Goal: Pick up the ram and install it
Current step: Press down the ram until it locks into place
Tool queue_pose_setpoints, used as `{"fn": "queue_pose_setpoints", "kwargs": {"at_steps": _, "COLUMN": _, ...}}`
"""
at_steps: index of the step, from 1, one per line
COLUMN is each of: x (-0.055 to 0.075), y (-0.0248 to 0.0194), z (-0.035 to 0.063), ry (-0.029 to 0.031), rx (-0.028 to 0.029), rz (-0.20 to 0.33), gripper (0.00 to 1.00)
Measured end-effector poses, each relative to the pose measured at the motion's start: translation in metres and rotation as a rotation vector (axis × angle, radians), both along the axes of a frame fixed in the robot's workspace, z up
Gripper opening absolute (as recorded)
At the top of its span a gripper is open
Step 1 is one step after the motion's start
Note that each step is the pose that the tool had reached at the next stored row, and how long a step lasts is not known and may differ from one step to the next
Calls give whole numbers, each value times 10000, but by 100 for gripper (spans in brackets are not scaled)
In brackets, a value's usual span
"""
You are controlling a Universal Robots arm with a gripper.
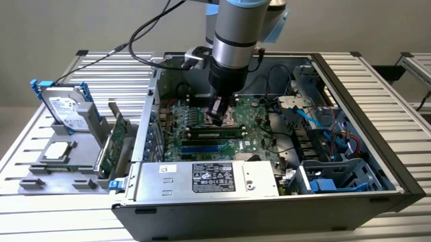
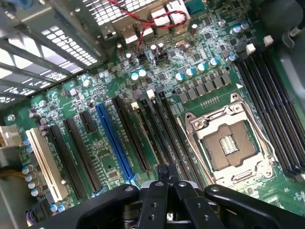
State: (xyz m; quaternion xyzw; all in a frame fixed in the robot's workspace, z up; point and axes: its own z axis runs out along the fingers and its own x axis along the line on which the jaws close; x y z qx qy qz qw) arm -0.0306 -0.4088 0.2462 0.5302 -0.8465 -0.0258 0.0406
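Closed gripper (image 2: 164, 177) hovers over motherboard (image 2: 143, 105), apart from ram (image 1: 214, 134).

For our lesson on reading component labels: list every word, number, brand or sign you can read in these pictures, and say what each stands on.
None can be read for certain.
Power supply: its black-and-white label carries print and marks, too small to read.
Hard drive: white label, text blurred.
Ram in the motherboard: sticker unreadable.
Motherboard in the wrist view: white printed markings too small to read.
CPU socket: no legible marking.
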Motion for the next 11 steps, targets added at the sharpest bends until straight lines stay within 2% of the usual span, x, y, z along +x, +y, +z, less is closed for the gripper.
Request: {"fn": "queue_pose_setpoints", "kwargs": {"at_steps": 11, "x": 0, "y": 0, "z": -7, "ry": 0, "rx": 0, "rz": -2003, "gripper": 11}}
